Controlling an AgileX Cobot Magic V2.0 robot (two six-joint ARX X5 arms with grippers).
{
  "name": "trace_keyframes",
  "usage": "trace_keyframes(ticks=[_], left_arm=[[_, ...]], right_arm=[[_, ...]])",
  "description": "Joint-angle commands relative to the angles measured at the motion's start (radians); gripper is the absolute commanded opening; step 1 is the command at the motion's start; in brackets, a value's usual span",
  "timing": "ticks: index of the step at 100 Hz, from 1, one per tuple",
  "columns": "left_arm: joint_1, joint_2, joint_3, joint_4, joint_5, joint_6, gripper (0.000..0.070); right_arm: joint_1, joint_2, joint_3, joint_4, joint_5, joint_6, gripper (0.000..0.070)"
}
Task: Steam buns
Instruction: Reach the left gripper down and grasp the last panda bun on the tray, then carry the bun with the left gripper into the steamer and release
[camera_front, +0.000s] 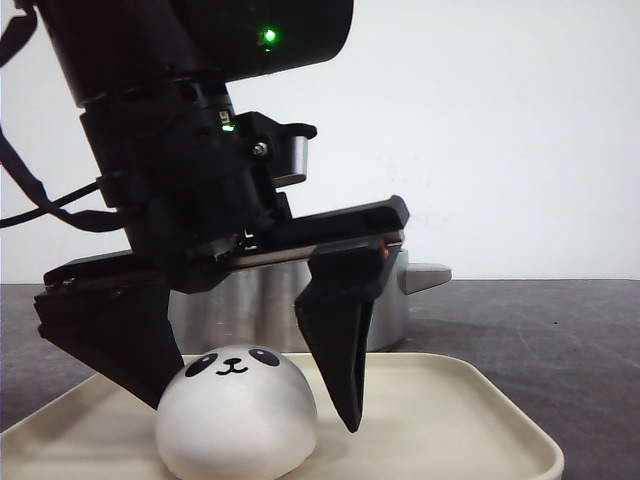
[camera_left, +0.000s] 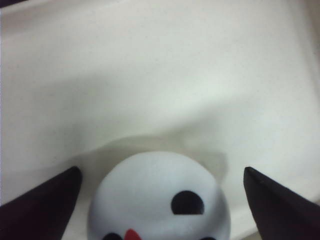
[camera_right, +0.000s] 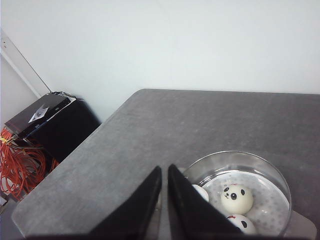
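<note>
White bun (camera_front: 237, 411) sits between the spread left gripper (camera_front: 250, 400) (right gripper (camera_right: 164, 200) pressed together).

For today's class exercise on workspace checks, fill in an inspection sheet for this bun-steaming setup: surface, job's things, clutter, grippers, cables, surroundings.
Surface: dark grey table, cream tray on it.
Job's things: one panda bun on the tray; three buns in the metal steamer pot.
Clutter: nothing seen.
Grippers: left gripper open, straddling the tray bun; right gripper shut, empty, above the table.
Cables: orange cables on the floor.
Surroundings: white wall, black box beside the table.
</note>
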Motion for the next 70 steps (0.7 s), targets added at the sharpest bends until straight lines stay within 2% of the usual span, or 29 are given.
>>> trace_keyframes(ticks=[1,8,12,16,26,38,45,59,70], left_arm=[[-0.009,0.035,0.004,-0.009,0.009,-0.010,0.0626],[-0.010,0.035,0.004,-0.023,0.009,-0.010,0.0616],[-0.011,0.035,0.004,-0.039,0.009,-0.010,0.0550],[-0.011,0.035,0.004,-0.058,0.008,-0.009,0.0416],[-0.011,0.035,0.004,-0.089,0.008,0.015,0.0000],[-0.011,0.035,0.004,-0.092,0.008,0.082,0.0008],[-0.011,0.033,0.007,-0.102,0.004,0.094,0.0008],[-0.011,-0.031,0.048,-0.126,-0.039,0.175,0.0008],[-0.009,-0.124,0.120,-0.119,-0.117,0.237,0.0008]], right_arm=[[0.008,0.005,0.020,0.010,-0.003,0.015,0.0014],[0.008,0.006,0.020,0.010,-0.002,0.015,0.0014],[0.008,0.006,0.020,0.011,0.000,0.015,0.0014],[0.008,0.006,0.020,0.011,0.001,0.015,0.0014],[0.008,0.006,0.020,0.011,0.001,0.015,0.0014],[0.008,0.006,0.020,0.011,0.001,0.015,0.0014],[0.008,0.006,0.020,0.011,0.001,0.014,0.0014],[0.008,0.006,0.020,0.003,0.001,0.012,0.0014],[0.008,0.006,0.020,0.003,0.001,0.010,0.0014]])
